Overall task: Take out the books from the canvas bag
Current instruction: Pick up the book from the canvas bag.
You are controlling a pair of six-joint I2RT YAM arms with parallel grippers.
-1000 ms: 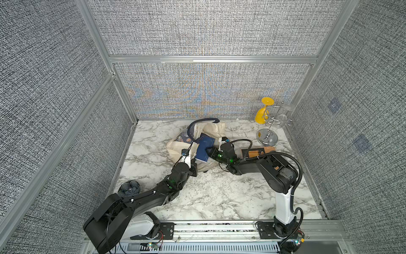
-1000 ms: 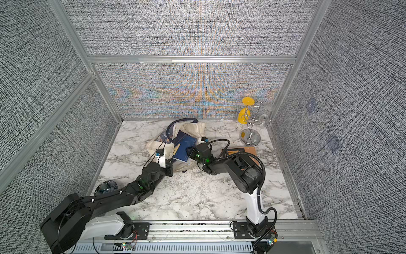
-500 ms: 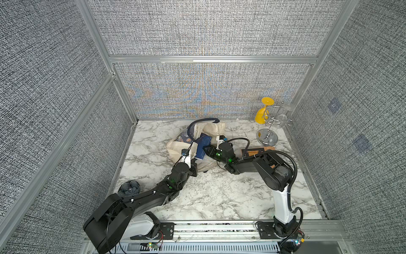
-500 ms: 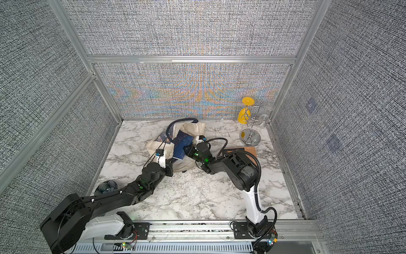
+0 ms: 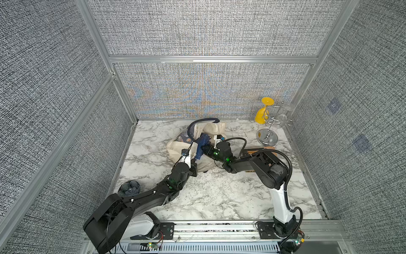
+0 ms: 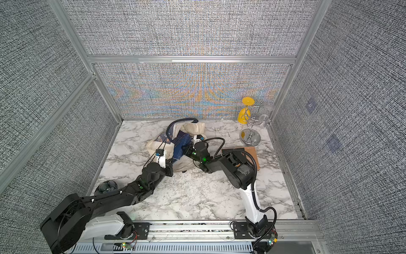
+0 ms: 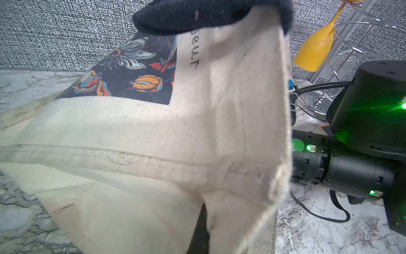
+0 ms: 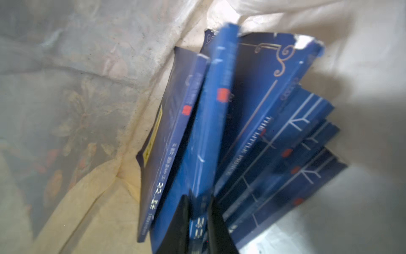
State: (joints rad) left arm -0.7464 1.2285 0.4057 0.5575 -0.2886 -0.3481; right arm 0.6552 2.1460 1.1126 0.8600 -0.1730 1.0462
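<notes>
The cream canvas bag (image 5: 179,148) lies on its side at the back middle of the marble table, its navy handle (image 5: 203,120) arching up. Several navy-blue books (image 5: 200,144) stand fanned on edge in its mouth, also seen in the right wrist view as books (image 8: 263,123). My right gripper (image 8: 197,227) reaches into the bag from the right and is shut on the spine end of one book (image 8: 208,136). My left gripper (image 7: 203,231) is shut on the canvas bag's near rim (image 7: 279,187), holding the cloth up; its fingers are mostly hidden by cloth.
A chrome glass rack (image 5: 268,132) with a yellow glass (image 5: 262,112) stands at the back right. A brown flat box (image 6: 252,154) lies under my right arm. A dark round object (image 5: 129,188) sits near the left wall. Grey panels wall in the table.
My right gripper has pushed further left into the bag and its jaws have closed on a book. The books now stand more on edge. The left arm has stayed still.
</notes>
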